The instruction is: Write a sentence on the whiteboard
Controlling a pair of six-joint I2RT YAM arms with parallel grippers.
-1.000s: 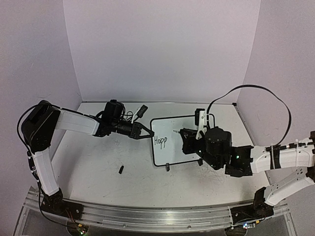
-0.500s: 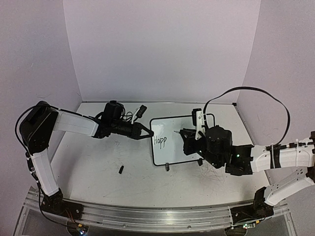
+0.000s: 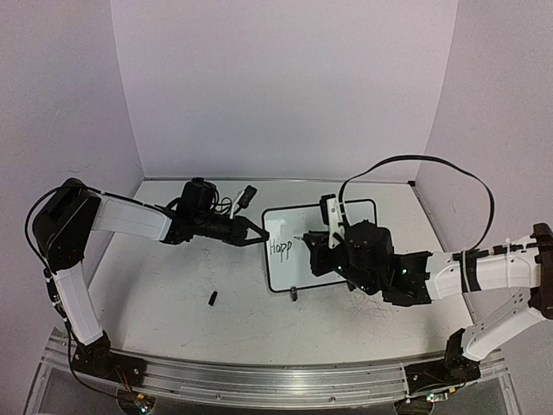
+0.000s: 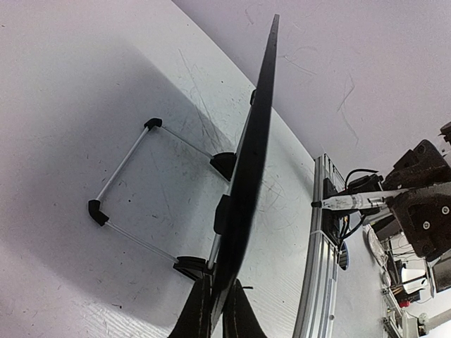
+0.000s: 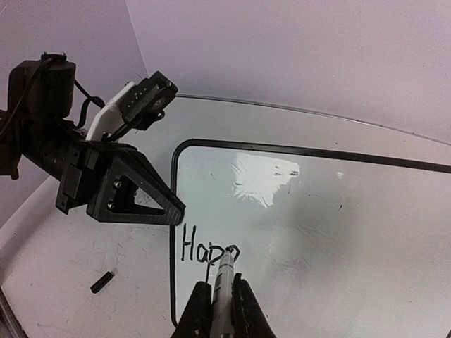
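Observation:
The whiteboard (image 3: 298, 221) stands tilted at the table's middle, its black frame edge-on in the left wrist view (image 4: 255, 134). My left gripper (image 3: 262, 239) is shut on the board's left edge, its fingers (image 4: 199, 310) pinching the frame. The sentence (image 3: 281, 247) reads "Happ" in black near the left edge (image 5: 206, 248). My right gripper (image 3: 318, 251) is shut on a white marker (image 5: 225, 282). The marker's tip rests at the last "p". The left gripper's triangular fingers (image 5: 134, 197) show beside the board (image 5: 317, 204).
A small black cap (image 3: 212, 298) lies on the table in front of the left arm, also seen as a cap (image 5: 102, 282) in the right wrist view. A wire stand (image 4: 127, 186) props the board from behind. An aluminium rail (image 3: 259, 380) runs along the near edge.
My right arm has shifted left across the board with the marker, and its cable loop swung left. The left arm holds still. The letters read the same.

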